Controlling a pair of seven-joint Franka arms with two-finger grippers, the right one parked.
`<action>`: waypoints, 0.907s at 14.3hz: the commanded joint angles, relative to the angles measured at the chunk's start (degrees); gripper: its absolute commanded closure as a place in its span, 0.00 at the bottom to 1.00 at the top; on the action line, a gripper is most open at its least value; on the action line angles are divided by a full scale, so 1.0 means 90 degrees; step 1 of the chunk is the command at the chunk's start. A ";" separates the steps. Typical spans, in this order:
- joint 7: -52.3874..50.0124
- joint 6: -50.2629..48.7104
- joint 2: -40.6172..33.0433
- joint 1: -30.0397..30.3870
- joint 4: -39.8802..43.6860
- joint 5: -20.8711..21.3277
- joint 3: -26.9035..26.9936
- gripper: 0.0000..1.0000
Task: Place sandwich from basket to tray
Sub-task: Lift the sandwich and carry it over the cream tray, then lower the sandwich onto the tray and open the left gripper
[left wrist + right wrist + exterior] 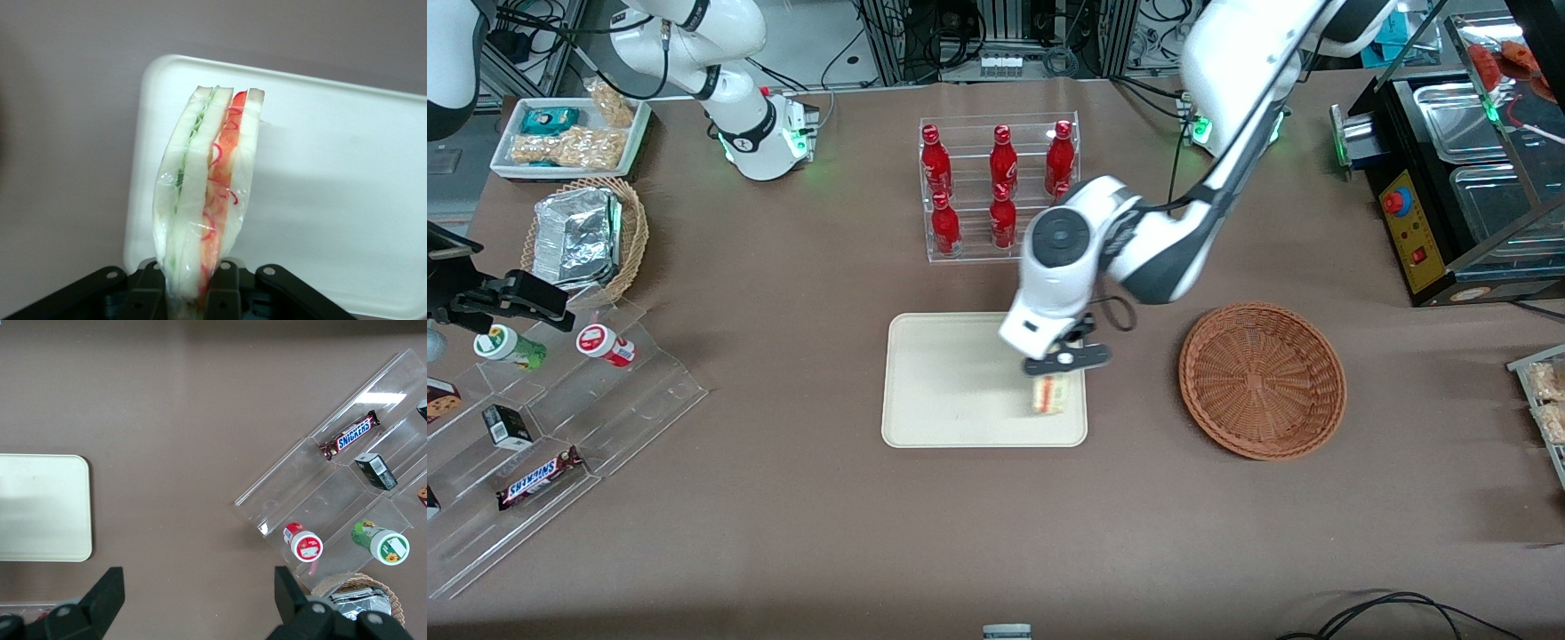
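Jaws (1052, 378) clamping sandwich (1049, 394) over tray (943, 391)

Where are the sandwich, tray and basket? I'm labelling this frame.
sandwich (203, 200): left wrist view, its bread face, held in the gripper (193, 293).
tray (943, 382): front view, bare floor.
basket (1263, 380): front view, woven bottom.

The gripper (1060, 372) hides the sandwich's (203, 207) base (fingertips cut off in the wrist view); the tray (347, 167) runs past the frame edge.
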 commanded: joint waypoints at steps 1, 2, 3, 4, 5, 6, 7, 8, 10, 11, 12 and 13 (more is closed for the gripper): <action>-0.0072 -0.0133 0.0820 -0.0402 0.0990 0.0152 0.0112 0.96; -0.0072 -0.0133 0.0957 -0.0510 0.1136 0.0152 0.0131 0.94; -0.0081 -0.0152 0.1151 -0.0569 0.1369 0.0171 0.0132 0.92; -0.0091 -0.0162 0.1318 -0.0627 0.1584 0.0258 0.0132 0.91; -0.0140 -0.0162 0.1513 -0.0686 0.1799 0.0337 0.0132 0.89; -0.0343 -0.0162 0.1689 -0.0802 0.1995 0.0454 0.0141 0.88; -0.0568 -0.0152 0.1835 -0.0862 0.2142 0.0609 0.0141 0.88; -0.0773 -0.0152 0.1934 -0.0891 0.2259 0.0785 0.0132 0.87; -0.1018 -0.0133 0.2022 -0.0979 0.2348 0.0884 0.0132 0.86; -0.1048 -0.0133 0.2032 -0.1028 0.2348 0.0894 0.0141 0.83; -0.1048 -0.0123 0.2032 -0.1028 0.2348 0.0894 0.0132 0.77; -0.1048 -0.0104 0.2032 -0.1028 0.2348 0.0894 0.0141 0.70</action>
